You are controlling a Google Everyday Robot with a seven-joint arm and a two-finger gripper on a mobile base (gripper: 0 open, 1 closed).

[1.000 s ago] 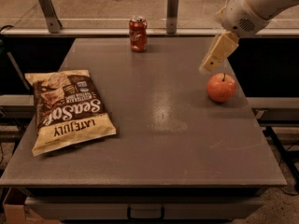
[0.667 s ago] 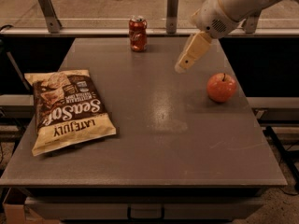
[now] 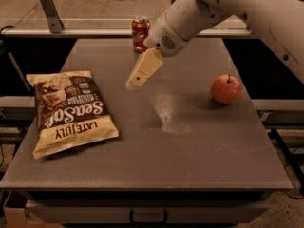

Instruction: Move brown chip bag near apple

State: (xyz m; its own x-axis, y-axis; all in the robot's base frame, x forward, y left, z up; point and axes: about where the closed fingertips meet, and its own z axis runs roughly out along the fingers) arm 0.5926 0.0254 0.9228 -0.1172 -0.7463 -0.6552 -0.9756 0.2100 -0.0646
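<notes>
The brown chip bag (image 3: 71, 110) lies flat on the left part of the grey table (image 3: 190, 156), dark brown middle with white "Sea Salt" lettering and cream ends. The apple (image 3: 226, 89), red-orange with a short stem, sits at the right side of the table, far from the bag. My gripper (image 3: 135, 82) hangs above the table's middle, between the two and closer to the bag, pointing down-left from the white arm. It holds nothing and touches neither thing.
A red soda can (image 3: 140, 33) stands at the table's back edge, just behind the arm's wrist. A metal rail (image 3: 52, 13) runs behind the table. A drawer front (image 3: 147, 215) shows below the table's near edge.
The arm has swung left from beside the apple to above the table's middle, toward the bag. The bag, apple and can have not moved.
</notes>
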